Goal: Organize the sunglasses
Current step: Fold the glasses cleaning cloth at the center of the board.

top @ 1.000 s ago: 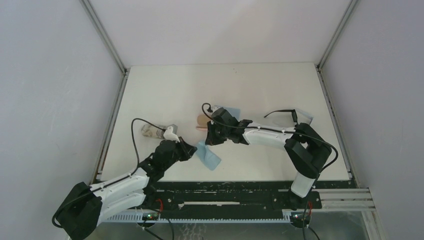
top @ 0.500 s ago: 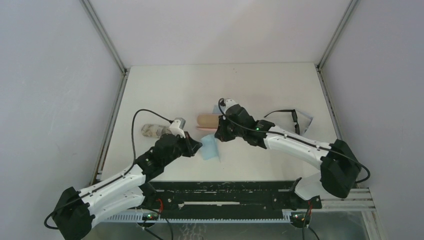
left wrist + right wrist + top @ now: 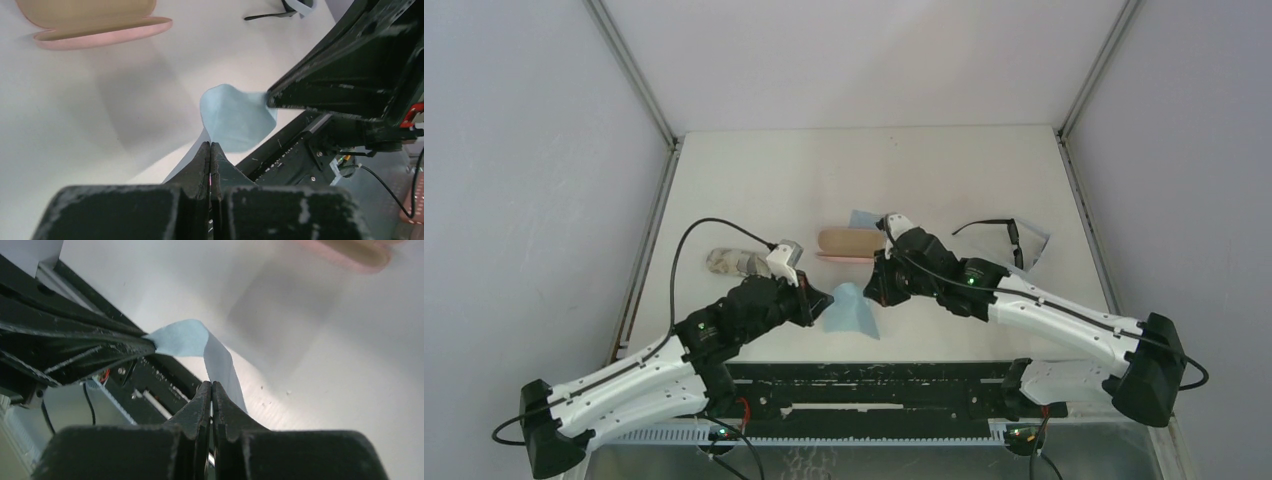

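Here, at the left-centre of the top view, a grey-patterned case (image 3: 727,262) lies on the white surface (image 3: 764,180), just above the left arm's wrist. Right of it, low in the middle of the frame, the left tool (image 3: 817,299) is pinched fully closed on one edge of a light-blue cloth (image 3: 851,308). The right tool (image 3: 876,291) reaches in from the right, its jaws likewise closed tight on the opposite edge, so the cloth bows in a loop between the two; both wrist views show the fabric nipped at the fingertips. Just above the tools lies a pink case (image 3: 849,242). Further right, the sunglasses (image 3: 1010,232) rest on the surface against a whitish-grey cloth (image 3: 1035,241) or pouch, well apart from both tools.
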Controlling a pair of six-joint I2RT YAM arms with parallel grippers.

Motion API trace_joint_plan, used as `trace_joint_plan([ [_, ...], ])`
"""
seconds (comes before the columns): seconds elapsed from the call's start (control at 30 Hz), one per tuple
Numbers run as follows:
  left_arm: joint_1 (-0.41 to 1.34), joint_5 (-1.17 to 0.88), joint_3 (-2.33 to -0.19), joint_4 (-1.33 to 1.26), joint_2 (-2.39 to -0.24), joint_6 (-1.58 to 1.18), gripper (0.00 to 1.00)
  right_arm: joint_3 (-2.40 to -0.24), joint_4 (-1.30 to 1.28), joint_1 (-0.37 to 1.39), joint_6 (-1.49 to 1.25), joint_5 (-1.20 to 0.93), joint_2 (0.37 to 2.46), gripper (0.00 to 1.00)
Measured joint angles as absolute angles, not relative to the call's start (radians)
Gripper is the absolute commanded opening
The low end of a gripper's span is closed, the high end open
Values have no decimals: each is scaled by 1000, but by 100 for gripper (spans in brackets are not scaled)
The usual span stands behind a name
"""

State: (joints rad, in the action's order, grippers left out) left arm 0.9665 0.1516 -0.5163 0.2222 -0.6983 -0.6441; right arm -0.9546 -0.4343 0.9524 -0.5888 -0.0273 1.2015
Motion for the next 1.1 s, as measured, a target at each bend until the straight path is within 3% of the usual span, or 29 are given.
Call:
trace_joint_plan([
  [0.33,996,172,-566,274,-826,-647,0,-819,-463,932,-654,-63,1144,0],
  [1.1,881,223,-566,17,-1213,-495,0,-810,-279,711,-499,-142,1453,0],
])
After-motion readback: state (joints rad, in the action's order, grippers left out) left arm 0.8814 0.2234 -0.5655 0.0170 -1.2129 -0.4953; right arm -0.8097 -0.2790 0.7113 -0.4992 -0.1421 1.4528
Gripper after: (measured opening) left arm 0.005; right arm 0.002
